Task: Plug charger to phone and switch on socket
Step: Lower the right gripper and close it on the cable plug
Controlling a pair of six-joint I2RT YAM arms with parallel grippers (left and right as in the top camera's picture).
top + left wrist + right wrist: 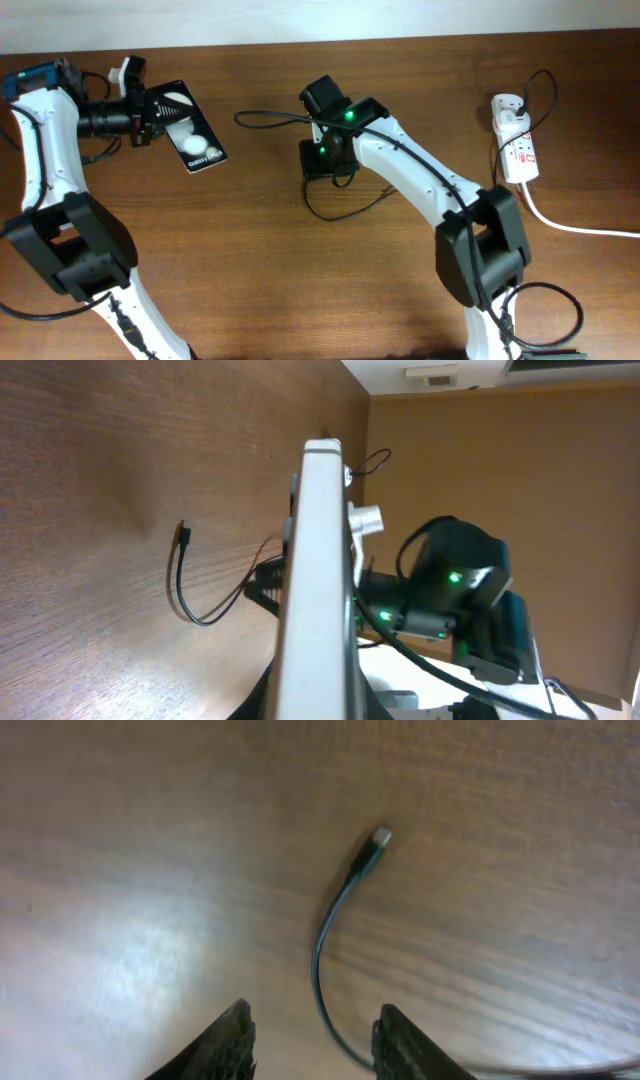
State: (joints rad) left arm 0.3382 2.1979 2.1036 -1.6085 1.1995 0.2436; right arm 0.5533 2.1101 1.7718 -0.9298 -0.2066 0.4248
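Over desk [250,290], clamped phone [192,128] in left pincer [150,115], straddled cable [322,950] with spread right pincer [315,1017], risked floppy far-back grip.

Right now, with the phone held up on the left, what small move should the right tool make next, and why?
Probably close the right tool on the charger cable just behind its connector tip. In the right wrist view its fingers stand apart with the cable running between them, ungripped, while the left tool holds the phone.

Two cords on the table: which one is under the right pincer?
The thin black charger cable, its metal tip lying free; the thick white cord runs from the power strip.
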